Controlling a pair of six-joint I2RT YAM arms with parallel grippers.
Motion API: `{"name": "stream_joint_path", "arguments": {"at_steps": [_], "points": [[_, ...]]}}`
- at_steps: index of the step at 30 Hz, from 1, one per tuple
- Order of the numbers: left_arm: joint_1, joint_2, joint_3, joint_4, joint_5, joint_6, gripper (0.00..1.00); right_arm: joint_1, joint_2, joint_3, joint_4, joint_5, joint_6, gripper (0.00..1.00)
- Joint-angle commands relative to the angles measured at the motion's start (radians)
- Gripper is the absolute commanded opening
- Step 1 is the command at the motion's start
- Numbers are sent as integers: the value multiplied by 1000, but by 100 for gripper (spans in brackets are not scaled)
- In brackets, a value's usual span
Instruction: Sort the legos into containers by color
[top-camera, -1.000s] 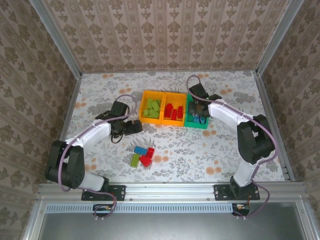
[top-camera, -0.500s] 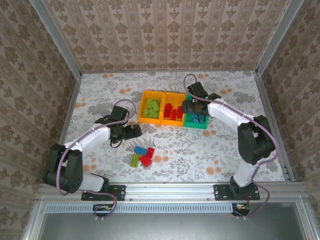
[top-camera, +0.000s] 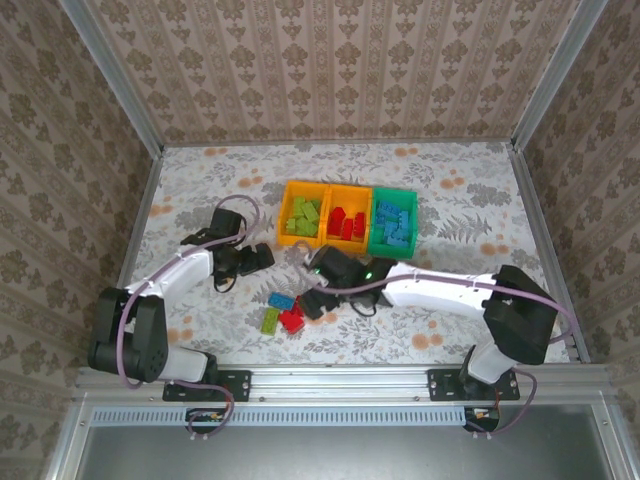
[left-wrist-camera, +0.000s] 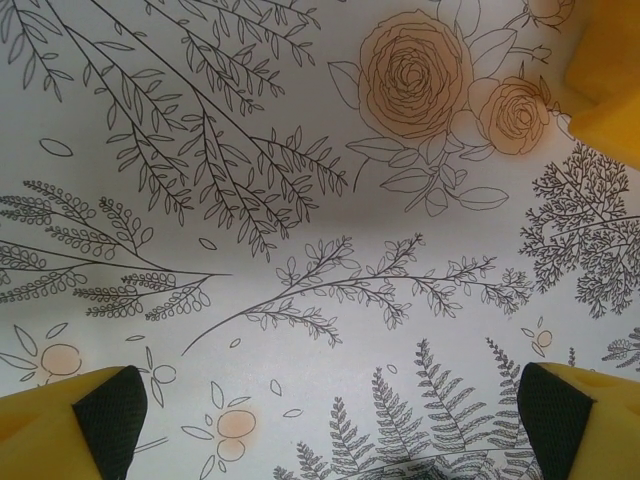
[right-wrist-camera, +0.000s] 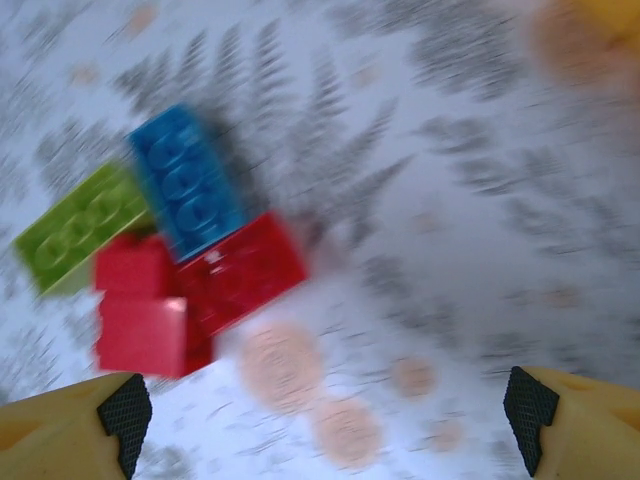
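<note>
The right claw (right-wrist-camera: 322, 425) hangs wide and empty near the loose blue brick (right-wrist-camera: 186, 180). The left claw (left-wrist-camera: 325, 425) gapes wide over the floral surface (left-wrist-camera: 300, 200).

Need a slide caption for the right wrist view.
Open right hand, loose blue, green and red legos ahead on the floral table.

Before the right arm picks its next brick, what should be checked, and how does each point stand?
1. Right hand open, empty: ok.
2. Right hand centred over one brick: not ok; the loose pile lies off to one side.
3. Blue studded plastic brick free of the red plastic bricks: cannot tell, blurred.
4. Left hand clear of the pile: ok.
5. Teal plastic bin unobstructed: ok.
</note>
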Motion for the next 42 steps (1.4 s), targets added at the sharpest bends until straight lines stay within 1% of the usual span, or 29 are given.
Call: {"name": "stream_joint_path", "arguments": {"at_steps": [1,6,13,18,28,32,36,38,40,42], "points": [[14,12,20,-3,12,7,99,57,56,29,-11,18,23,94],[17,0,12,0,8,6,99,135,141,94,-37,28,30,95],[21,-8,-9,12,11,2,99,167,226,170,-57,11,30,94],[22,-11,-18,19,14,2,100,167,291,212,-106,14,22,90],[30,-14,-25,21,13,5,100,167,367,285,-165,17,13,74],[33,-14,-30,23,14,6,100,167,370,291,-181,38,13,65],[33,-14,-30,20,13,7,100,166,337,276,-181,71,12,47],[34,-15,-29,17,11,10,100,161,301,261,-177,86,5,41],[33,-17,-30,12,7,17,100,146,260,237,-167,89,-1,39],[27,-21,-29,8,1,20,100,113,203,206,-149,86,0,38]]}}
